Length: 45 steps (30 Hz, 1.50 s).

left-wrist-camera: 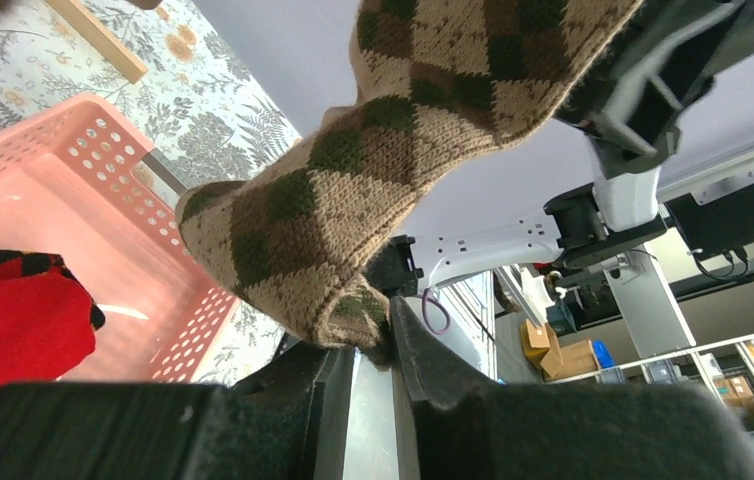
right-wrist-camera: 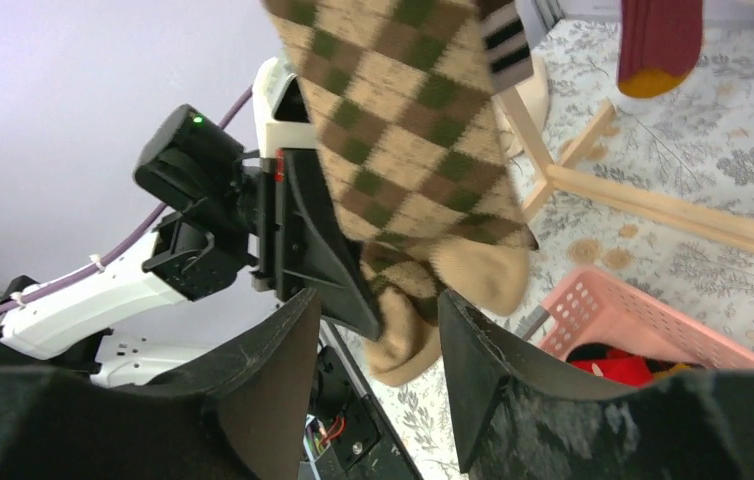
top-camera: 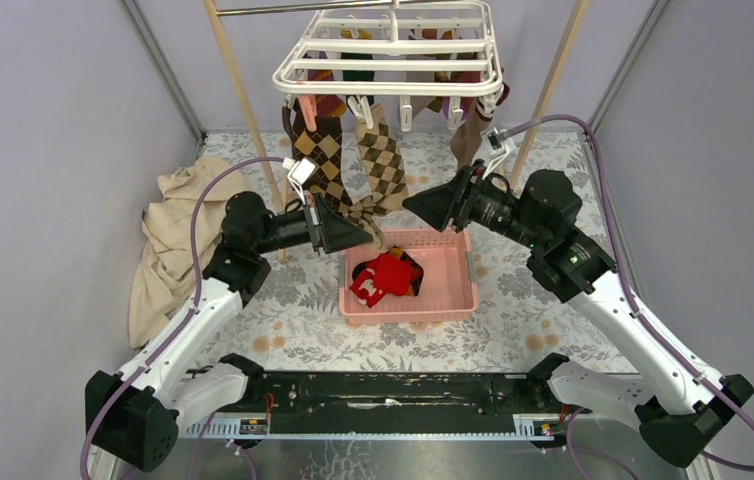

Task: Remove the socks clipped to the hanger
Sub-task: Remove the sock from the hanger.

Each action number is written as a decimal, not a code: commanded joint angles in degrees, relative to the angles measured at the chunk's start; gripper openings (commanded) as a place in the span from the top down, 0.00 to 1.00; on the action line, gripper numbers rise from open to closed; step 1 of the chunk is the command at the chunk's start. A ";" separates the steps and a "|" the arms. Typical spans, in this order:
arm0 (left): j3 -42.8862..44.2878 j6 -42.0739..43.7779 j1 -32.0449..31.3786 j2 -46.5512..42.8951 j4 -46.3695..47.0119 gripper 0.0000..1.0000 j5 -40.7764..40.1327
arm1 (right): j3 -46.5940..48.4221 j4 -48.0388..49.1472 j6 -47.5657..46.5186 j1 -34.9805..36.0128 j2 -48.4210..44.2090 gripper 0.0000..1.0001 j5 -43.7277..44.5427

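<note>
The white hanger hangs at the top with several socks clipped under it. Two brown-yellow argyle socks dangle at its front. My left gripper is shut on the toe end of one argyle sock; the toe sits pinched at the jaw tips of my left gripper. My right gripper is open and empty, just right of the argyle socks. In the right wrist view my right gripper faces the argyle sock and the left arm. A maroon sock hangs further right.
A pink basket stands below the hanger, holding a red sock. A large beige cloth lies at the left. Wooden poles stand on both sides of the hanger. Walls close in on both sides.
</note>
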 commanded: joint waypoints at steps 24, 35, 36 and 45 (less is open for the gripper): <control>9.20 14.88 0.28 6.75 -14.92 0.77 -10.13 | 58.33 -26.67 -31.74 36.69 32.78 0.33 69.89; 11.52 17.38 -0.10 5.93 -19.61 0.77 -11.76 | 73.13 -20.88 -44.89 38.61 45.97 0.29 82.42; 11.84 17.57 -0.19 5.74 -20.18 0.77 -11.77 | 73.76 -20.33 -45.63 38.61 46.52 0.30 82.99; 14.05 18.75 -1.11 4.35 -23.88 0.77 -12.13 | 73.99 -11.38 -52.93 38.46 47.84 0.31 85.84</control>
